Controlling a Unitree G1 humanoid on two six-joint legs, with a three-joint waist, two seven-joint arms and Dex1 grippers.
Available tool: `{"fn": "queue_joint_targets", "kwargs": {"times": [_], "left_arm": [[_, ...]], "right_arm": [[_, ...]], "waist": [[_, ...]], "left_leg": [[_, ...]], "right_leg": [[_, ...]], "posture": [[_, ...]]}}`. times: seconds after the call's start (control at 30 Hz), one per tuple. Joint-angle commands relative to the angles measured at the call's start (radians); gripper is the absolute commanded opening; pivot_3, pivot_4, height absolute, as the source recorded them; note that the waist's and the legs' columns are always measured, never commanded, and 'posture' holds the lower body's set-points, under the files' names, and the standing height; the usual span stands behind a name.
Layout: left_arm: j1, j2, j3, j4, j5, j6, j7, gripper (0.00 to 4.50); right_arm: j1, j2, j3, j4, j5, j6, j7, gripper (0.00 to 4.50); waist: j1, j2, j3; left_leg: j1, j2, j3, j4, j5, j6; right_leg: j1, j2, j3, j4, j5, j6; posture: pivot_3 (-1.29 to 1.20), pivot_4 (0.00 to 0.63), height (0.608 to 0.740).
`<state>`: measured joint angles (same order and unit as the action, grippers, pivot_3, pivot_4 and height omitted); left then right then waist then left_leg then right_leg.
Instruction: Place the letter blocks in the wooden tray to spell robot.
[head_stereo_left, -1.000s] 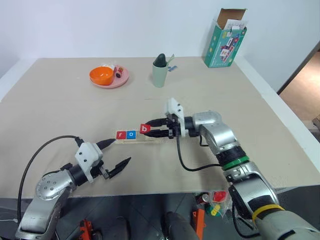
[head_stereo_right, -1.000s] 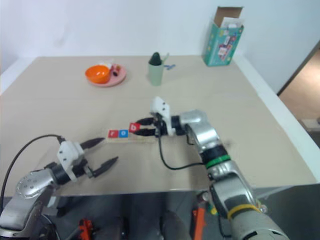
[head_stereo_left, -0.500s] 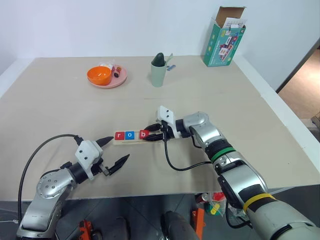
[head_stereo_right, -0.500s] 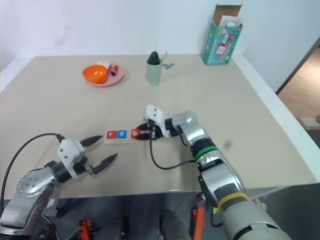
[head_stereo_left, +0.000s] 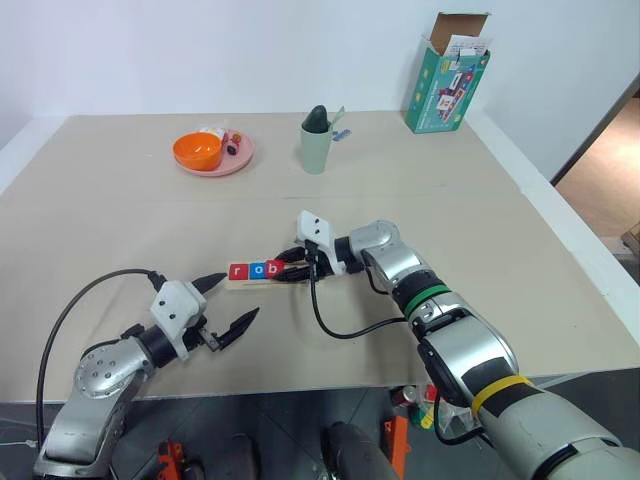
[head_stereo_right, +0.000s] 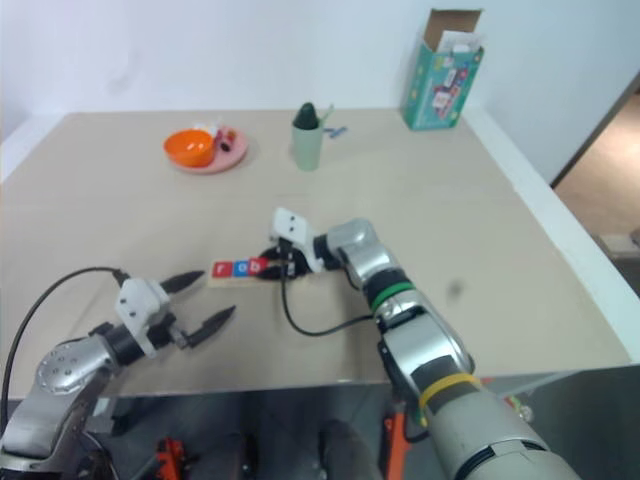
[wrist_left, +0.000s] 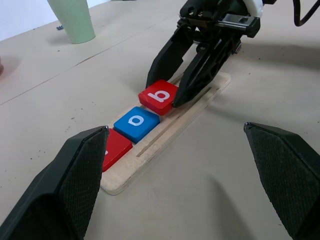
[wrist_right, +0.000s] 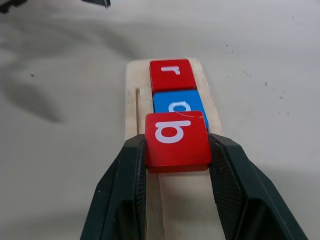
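Near the middle of the tabletop (head_stereo_left: 120, 210), a little toward its front edge, the wooden tray (wrist_left: 195, 112) lies with a red "r" block (wrist_right: 172, 75) at one end and a blue "o" block (wrist_left: 136, 122) touching it. The right gripper (wrist_right: 176, 150) has its two black fingers clamped on the sides of a red "b" block (wrist_left: 159, 96), holding it tilted with one edge overlapping the "o". To finish this step well, the "b" probably needs to be levelled, brought flat into the groove just beside the "o" without pushing that block along, and only then let go; a careless release could leave it propped on its neighbour. The left gripper (head_stereo_left: 222, 306) hovers near the front edge with its jaws wide apart, holding nothing, close to the tray's "r" end. The table is a broad beige surface against a white wall. Toward the back edge sit a green box (head_stereo_left: 448, 78) at the right corner, a pale green cup (head_stereo_left: 316, 146) near the middle, and a pink plate (head_stereo_left: 240, 160) carrying an orange bowl (head_stereo_left: 200, 151) farther left.
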<state>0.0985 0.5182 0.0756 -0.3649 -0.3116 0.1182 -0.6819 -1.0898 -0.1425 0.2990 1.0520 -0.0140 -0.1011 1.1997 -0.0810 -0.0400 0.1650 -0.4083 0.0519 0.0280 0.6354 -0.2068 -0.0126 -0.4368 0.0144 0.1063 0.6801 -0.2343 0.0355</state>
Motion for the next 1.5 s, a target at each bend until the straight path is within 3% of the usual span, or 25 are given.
{"fn": "queue_joint_targets", "kwargs": {"times": [0.03, 1.33, 1.4, 1.5], "left_arm": [[0.006, 0.004, 0.004, -0.048, 0.003, 0.003, 0.011, 4.50], [0.042, -0.036, -0.023, 0.011, 0.055, -0.089, 0.014, 4.50], [0.029, -0.037, -0.023, 0.010, 0.054, -0.080, 0.020, 4.50], [0.014, -0.037, -0.026, 0.009, 0.054, -0.070, 0.024, 4.50]], "right_arm": [[-0.038, -0.007, -0.030, 0.007, -0.004, -0.022, 0.003, 1.21], [-0.078, 0.046, -0.061, 0.119, -0.065, -0.053, -0.031, 1.21], [-0.079, 0.047, -0.066, 0.121, -0.060, -0.046, -0.027, 2.32], [-0.078, 0.046, -0.070, 0.122, -0.057, -0.041, -0.022, 3.28]], "waist": [[0.000, 0.000, 0.000], [-0.001, 0.000, 0.000], [-0.001, 0.000, 0.000], [-0.001, 0.000, 0.000]], "left_leg": [[0.000, 0.000, 0.000, 0.000, 0.000, 0.000], [0.000, 0.000, 0.000, 0.000, 0.000, 0.000], [0.000, 0.000, 0.000, 0.000, 0.000, 0.000], [0.000, 0.000, 0.000, 0.000, 0.000, 0.000]], "right_leg": [[0.000, 0.000, 0.000, 0.000, 0.000, 0.000], [0.000, 0.000, 0.000, 0.000, 0.000, -0.001], [0.000, 0.000, 0.000, 0.000, 0.000, -0.001], [0.000, 0.000, 0.000, 0.000, 0.000, -0.001]], "posture": [[0.00, 0.150, 0.740], [0.00, 0.150, 0.740], [0.00, 0.150, 0.740], [0.00, 0.150, 0.740]]}}
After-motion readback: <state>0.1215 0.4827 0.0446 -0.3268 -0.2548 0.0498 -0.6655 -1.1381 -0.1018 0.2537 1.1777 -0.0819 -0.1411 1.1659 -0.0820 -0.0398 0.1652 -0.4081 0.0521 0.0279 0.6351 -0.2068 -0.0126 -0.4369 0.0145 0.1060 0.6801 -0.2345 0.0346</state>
